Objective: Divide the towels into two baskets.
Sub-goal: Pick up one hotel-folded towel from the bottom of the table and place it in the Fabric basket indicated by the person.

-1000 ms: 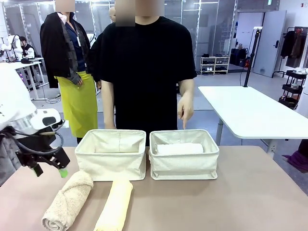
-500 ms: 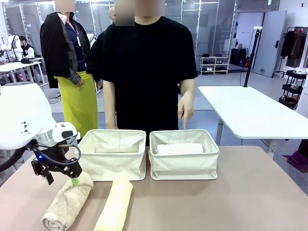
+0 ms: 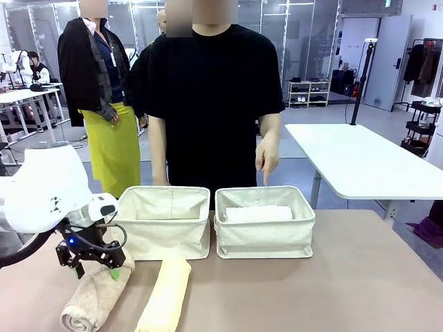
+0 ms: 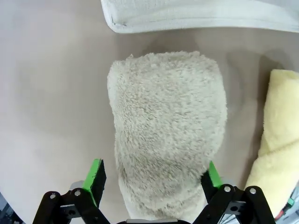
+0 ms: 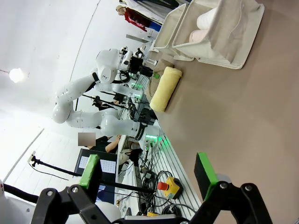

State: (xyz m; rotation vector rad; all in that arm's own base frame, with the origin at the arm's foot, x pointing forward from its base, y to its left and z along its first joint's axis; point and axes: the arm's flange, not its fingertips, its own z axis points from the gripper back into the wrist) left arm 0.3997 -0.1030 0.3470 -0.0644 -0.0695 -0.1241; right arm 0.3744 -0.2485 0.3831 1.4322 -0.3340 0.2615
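Tan towel [image 4: 168,135] sits between spread fingers [image 4: 96,177] of left gripper [image 4: 154,173] (3 and 9 o'clock), ready for gripping; right gripper [image 5: 147,172] spread, empty.

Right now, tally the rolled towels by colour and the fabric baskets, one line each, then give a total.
Shaggy tan-beige rolled terry towel: 1
Pale yellow rolled terry towel: 1
White rolled terry towel: 1
Pinkish cream rolled terry towel: 1
Cream canvas rectangular baskets: 2
Total: 6
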